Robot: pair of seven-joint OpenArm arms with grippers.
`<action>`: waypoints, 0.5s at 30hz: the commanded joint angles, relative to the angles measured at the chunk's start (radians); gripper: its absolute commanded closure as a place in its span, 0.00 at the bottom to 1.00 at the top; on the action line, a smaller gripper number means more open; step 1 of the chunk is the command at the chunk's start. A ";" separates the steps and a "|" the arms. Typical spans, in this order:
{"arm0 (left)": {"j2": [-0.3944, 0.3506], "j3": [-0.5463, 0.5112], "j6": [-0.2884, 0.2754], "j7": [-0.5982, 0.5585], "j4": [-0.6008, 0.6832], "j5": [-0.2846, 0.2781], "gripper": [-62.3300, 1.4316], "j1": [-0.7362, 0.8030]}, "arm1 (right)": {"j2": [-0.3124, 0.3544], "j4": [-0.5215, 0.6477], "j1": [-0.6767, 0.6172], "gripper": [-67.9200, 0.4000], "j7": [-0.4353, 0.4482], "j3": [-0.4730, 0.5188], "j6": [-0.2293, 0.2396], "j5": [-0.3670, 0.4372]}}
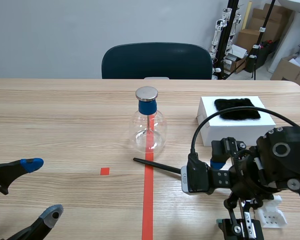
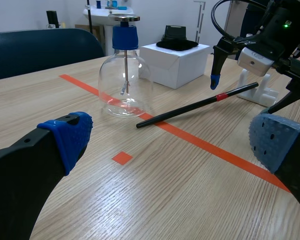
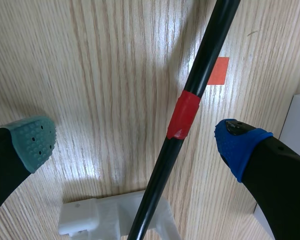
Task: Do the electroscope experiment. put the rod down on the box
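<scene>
Plainly the rod (image 3: 182, 115) lies on the table just beside the box (image 1: 250, 130), not on it, beneath my right gripper (image 3: 135, 143), which is wide open and empty. Grasping, lifting and placing are all left.

I have the black two-fingered left gripper (image 1: 42, 189) lying low at the near left, its thick fingers spread wide, one tipped with a blue dotted pad (image 1: 32, 164), the other with a grey one (image 1: 52, 214). My black right arm (image 1: 282, 155) sits hunched low on the right, wrist bent over so the right gripper (image 3: 135, 144) points straight down, fingers well apart: grey-green pad (image 3: 32, 142) opposite blue pad (image 3: 237, 145).
</scene>
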 commanded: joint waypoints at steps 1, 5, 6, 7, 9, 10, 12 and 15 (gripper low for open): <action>-0.011 -0.007 -0.002 -0.014 0.010 -0.007 0.00 -0.005 | 0.016 0.017 0.021 0.00 -0.003 0.007 -0.001 -0.003; -0.011 -0.007 -0.002 -0.014 0.010 -0.007 0.00 -0.005 | 0.016 0.016 0.011 0.00 -0.003 0.007 -0.001 -0.012; -0.011 -0.007 -0.002 -0.014 0.010 -0.007 0.00 -0.005 | 0.015 0.016 0.008 0.00 -0.003 0.007 -0.001 -0.013; -0.011 -0.007 -0.002 -0.014 0.010 -0.007 0.00 -0.005 | 0.015 0.016 0.007 0.00 -0.003 0.007 -0.001 -0.016; -0.011 -0.007 -0.002 -0.014 0.010 -0.007 0.00 -0.005 | 0.015 0.016 0.003 0.00 -0.003 0.007 0.000 -0.016; -0.011 -0.007 -0.002 -0.014 0.010 -0.007 0.00 -0.005 | 0.015 0.016 0.000 0.00 -0.003 0.007 0.000 -0.016; -0.011 -0.007 -0.002 -0.014 0.010 -0.007 0.00 -0.005 | 0.016 0.017 -0.002 0.00 -0.003 0.007 0.000 -0.016; -0.011 -0.007 -0.002 -0.014 0.010 -0.007 0.00 -0.005 | 0.016 0.017 -0.002 0.00 -0.003 0.007 0.000 -0.016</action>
